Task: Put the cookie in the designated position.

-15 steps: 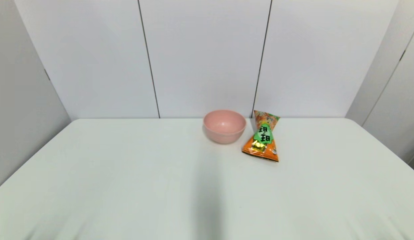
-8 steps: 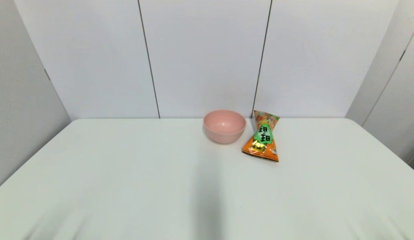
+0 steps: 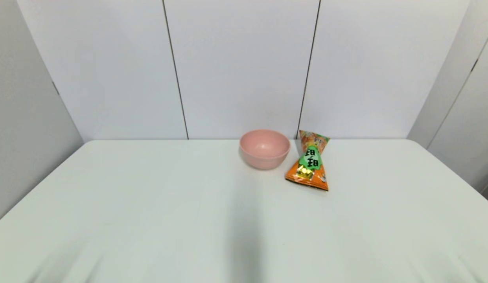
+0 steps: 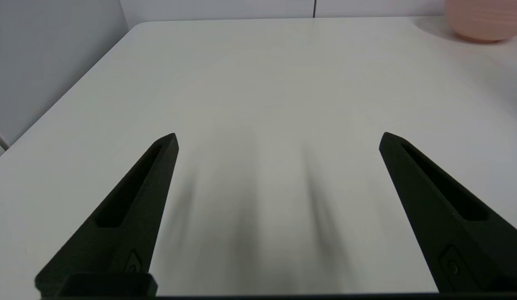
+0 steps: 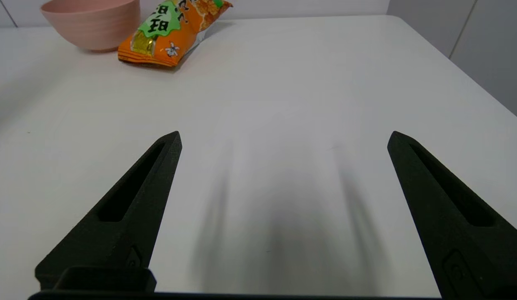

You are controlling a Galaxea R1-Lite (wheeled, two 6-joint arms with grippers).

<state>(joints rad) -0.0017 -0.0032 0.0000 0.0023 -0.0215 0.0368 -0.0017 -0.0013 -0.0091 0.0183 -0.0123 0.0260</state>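
Lying at the far side of the white bench (image 3: pixel 149 204), the cookie (image 3: pixel 309 162) rests just right of the pink bowl (image 3: pixel 264 148). Both grippers sit low over the near bench, well apart from it: right gripper (image 5: pixel 283 141) and left gripper (image 4: pixel 279 141), jaws spread wide and holding nothing.

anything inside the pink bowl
The part of the pink bowl interior that the head view shows looks empty; the near wall hides the rest. The cookie lies beside it.
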